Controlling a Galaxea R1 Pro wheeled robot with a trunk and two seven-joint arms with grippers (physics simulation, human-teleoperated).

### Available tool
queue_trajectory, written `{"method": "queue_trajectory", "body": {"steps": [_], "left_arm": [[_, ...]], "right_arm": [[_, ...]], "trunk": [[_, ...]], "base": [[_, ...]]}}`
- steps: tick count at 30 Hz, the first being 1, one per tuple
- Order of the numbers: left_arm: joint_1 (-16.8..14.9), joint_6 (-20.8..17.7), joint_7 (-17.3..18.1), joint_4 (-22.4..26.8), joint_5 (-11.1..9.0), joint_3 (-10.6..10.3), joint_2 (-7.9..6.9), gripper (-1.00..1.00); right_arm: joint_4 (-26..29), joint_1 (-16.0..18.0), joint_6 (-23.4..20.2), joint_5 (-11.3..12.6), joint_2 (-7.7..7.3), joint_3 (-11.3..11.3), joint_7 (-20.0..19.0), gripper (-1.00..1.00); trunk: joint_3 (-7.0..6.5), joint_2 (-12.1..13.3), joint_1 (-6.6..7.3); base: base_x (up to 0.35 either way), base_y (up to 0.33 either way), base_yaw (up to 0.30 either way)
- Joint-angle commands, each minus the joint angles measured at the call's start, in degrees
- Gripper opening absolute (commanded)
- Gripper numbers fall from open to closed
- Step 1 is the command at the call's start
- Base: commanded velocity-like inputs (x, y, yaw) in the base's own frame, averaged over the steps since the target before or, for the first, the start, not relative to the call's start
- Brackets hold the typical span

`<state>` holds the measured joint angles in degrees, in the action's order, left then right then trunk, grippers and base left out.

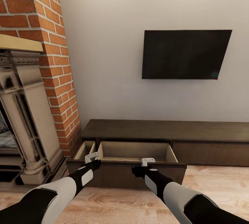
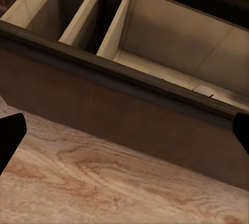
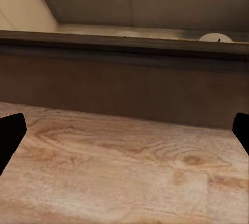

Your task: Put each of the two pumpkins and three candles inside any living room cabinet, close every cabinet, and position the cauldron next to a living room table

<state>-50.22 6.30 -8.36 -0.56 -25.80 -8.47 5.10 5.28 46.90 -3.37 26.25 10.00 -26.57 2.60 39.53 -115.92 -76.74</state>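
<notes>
- the cabinet (image 1: 166, 130) runs low along the wall under the dark tv (image 1: 186, 54); its left drawer (image 1: 135, 151) is pulled out, pale wood inside, right beside the brick column (image 1: 52, 44) and the stone fireplace (image 1: 24, 113).
- in the head view the left gripper (image 1: 92, 158) and the right gripper (image 1: 148, 163) both hang just in front of the drawer's dark front, above the wood floor (image 1: 214, 182).
- left wrist view: the drawer interior is split by a divider (image 2: 109, 26), and a pale candle (image 2: 206, 90) top with a wick peeks over the front edge.
- right wrist view: the same candle top sits just behind the drawer front, which the head view hides.
- both sets of jaws are spread wide, black tips at the edges of each wrist view, holding nothing.
</notes>
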Motion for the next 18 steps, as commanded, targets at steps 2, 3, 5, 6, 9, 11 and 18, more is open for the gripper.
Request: {"method": "queue_trajectory", "body": {"steps": [2, 3, 5, 6, 9, 11, 18], "left_arm": [[0.0, 0.2, -0.2, -0.1, -0.4, -0.5, 0.04, 1.0], [0.0, 0.3, -0.2, -0.1, -0.4, -0.5, 0.06, 1.0], [0.0, 0.4, -0.2, -0.1, -0.4, -0.5, 0.07, 1.0], [0.0, 0.5, -0.2, -0.1, -0.3, -0.5, 0.08, 1.0], [0.0, 0.7, -0.2, -0.1, 1.1, -0.5, 0.08, 1.0], [0.1, 2.9, -0.2, -0.1, 3.4, -0.5, 0.17, 1.0], [0.1, 6.9, -0.2, -0.6, 9.4, -0.5, 0.76, 1.0]], "right_arm": [[0.1, 0.0, -0.2, 0.4, 0.0, -0.4, 0.3, 1.0], [0.1, 0.0, -0.2, 0.4, 0.0, -0.5, 0.3, 1.0], [0.1, 0.0, -0.1, 0.4, 0.0, -0.5, 0.2, 1.0], [0.1, -0.1, -0.1, 0.4, 0.0, -0.5, 0.2, 1.0], [0.1, -0.8, 0.1, 0.4, 0.0, -0.5, 0.3, 1.0], [0.1, -1.0, 1.5, 0.4, 0.0, -0.5, 0.3, 1.0], [-0.1, -1.3, 6.8, 0.3, 0.0, -0.5, 0.3, 1.0]], "trunk": [[0.42, -0.8, -0.44], [0.6, -1.2, -0.66], [0.96, -2.0, -1.1], [1.14, -2.4, -1.32], [1.68, -3.7, -1.97], [2.04, -4.5, -2.41], [3.3, -7.3, -3.95]], "base": [[0.0, 0.0, 0.0], [0.0, 0.0, 0.0], [0.0, 0.0, 0.0], [0.0, 0.0, 0.0], [0.0, 0.0, 0.0], [0.0, 0.0, 0.0], [0.0, 0.0, 0.0]]}}
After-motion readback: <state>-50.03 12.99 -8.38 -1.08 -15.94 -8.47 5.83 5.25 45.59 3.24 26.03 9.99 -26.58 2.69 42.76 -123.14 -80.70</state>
